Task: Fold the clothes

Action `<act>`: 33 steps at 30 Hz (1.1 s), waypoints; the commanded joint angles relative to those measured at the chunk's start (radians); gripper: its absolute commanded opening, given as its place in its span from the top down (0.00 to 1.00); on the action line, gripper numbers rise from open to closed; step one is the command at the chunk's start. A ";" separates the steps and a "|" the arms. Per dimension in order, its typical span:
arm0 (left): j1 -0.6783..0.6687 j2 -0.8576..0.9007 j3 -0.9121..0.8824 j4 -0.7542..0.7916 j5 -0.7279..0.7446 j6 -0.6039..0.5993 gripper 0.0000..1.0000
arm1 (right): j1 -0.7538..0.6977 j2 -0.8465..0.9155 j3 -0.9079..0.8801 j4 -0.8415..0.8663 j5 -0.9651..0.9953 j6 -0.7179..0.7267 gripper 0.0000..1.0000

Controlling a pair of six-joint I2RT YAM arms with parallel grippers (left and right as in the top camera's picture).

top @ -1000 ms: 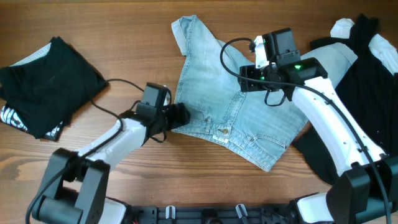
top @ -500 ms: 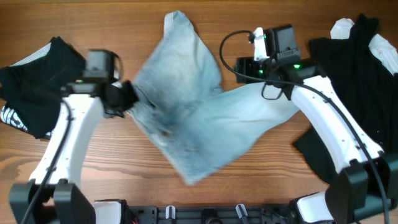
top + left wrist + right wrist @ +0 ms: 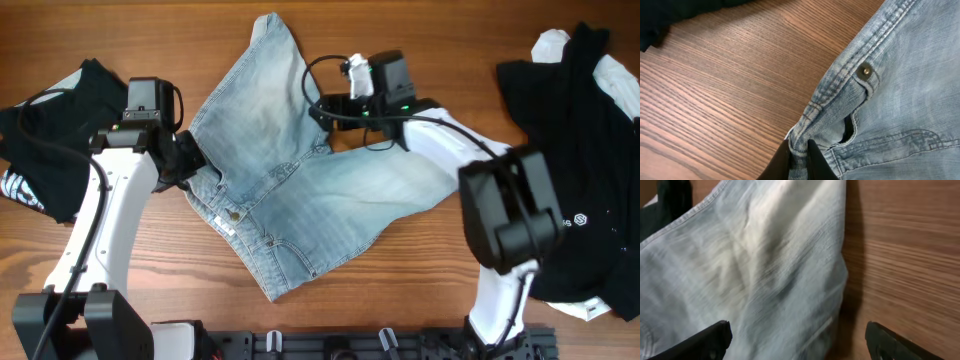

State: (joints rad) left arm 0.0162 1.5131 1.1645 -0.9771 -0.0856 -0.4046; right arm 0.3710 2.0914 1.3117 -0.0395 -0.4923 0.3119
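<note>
Light-blue denim shorts (image 3: 290, 190) lie spread across the middle of the table, waistband toward the lower left. My left gripper (image 3: 188, 160) is shut on the waistband's left corner; in the left wrist view its black fingers (image 3: 780, 162) pinch a fold of the shorts (image 3: 890, 100) just below a metal rivet. My right gripper (image 3: 320, 108) hovers over the shorts' upper right edge. Its fingertips (image 3: 705, 339) stand wide open, with the pale denim (image 3: 755, 270) under them and nothing between them.
A black garment with white print (image 3: 60, 130) lies at the far left, and its edge (image 3: 675, 12) shows in the left wrist view. A pile of black and white clothes (image 3: 580, 130) covers the right side. Bare wood (image 3: 910, 255) lies beside the shorts.
The left gripper shut on the waistband and dragged the shorts left. Their held corner is now lifted off the table. The right gripper moved left over the denim and opened wider.
</note>
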 commanded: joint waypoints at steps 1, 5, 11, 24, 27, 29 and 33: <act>0.005 0.008 0.000 0.000 -0.039 0.004 0.91 | 0.012 0.073 0.006 0.065 -0.021 0.086 0.11; 0.005 0.008 0.000 0.008 -0.038 0.004 0.91 | 0.023 0.117 0.006 0.084 -0.030 0.108 0.58; 0.005 0.008 -0.002 0.142 0.069 0.004 0.94 | -0.014 0.080 0.016 0.095 -0.047 0.093 0.96; 0.000 0.117 -0.002 0.243 0.100 0.006 0.96 | 0.022 -0.243 0.146 -0.513 0.380 -0.111 0.60; 0.012 0.119 -0.002 0.283 -0.127 0.009 0.96 | 0.019 -0.181 0.146 -0.594 0.584 -0.074 0.47; 0.031 0.119 -0.002 0.290 -0.243 0.008 0.96 | -0.008 -0.156 0.146 -0.573 0.565 -0.072 0.41; 0.069 0.119 -0.002 0.281 -0.293 0.000 0.96 | -0.047 -0.146 0.146 -0.472 0.423 -0.129 0.37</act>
State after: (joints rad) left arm 0.0505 1.6325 1.1629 -0.6994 -0.2424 -0.4038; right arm 0.3496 1.9457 1.4551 -0.5713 -0.0246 0.2260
